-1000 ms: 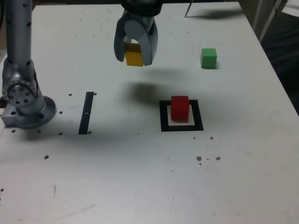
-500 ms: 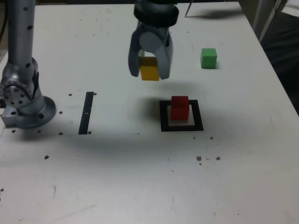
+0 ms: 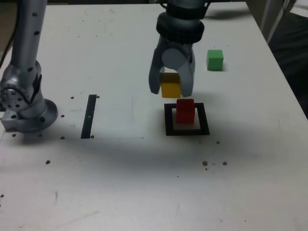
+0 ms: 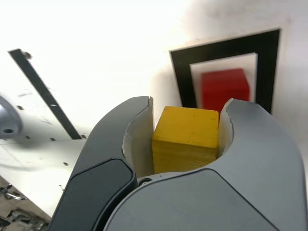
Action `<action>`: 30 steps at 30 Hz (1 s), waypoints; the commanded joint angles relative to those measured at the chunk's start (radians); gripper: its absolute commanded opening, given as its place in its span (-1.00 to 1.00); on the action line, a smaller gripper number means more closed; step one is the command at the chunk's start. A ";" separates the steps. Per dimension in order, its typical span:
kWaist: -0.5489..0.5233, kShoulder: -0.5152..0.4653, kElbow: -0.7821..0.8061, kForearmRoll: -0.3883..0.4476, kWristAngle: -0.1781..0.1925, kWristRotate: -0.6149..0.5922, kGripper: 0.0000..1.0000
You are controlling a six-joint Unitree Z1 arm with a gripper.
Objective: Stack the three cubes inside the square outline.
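My gripper (image 3: 171,90) is shut on the yellow cube (image 3: 170,88) and holds it in the air, just to the exterior view's left of the red cube (image 3: 185,111). The red cube sits inside the black square outline (image 3: 168,120). In the wrist view the yellow cube (image 4: 185,138) is clamped between both fingers (image 4: 134,139), with the red cube (image 4: 224,87) and the square outline (image 4: 180,77) lying beyond it. The green cube (image 3: 214,60) rests on the table at the back, to the exterior view's right.
The arm's grey base (image 3: 26,108) stands at the exterior view's left. A straight black tape strip (image 3: 89,116) lies between the base and the outline. The white table's right edge (image 3: 284,82) borders a dark floor. Small dark specks dot the table's front.
The gripper has carried the yellow cube toward the exterior view's right and nearer the front, from the table's back middle to just beside the red cube.
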 commanded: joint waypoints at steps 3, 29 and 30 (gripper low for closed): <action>-0.016 0.025 -0.024 0.001 -0.013 -0.012 -0.28; -0.021 0.090 -0.061 -0.035 -0.015 -0.010 0.47; -0.021 0.089 -0.059 -0.038 -0.013 -0.009 0.65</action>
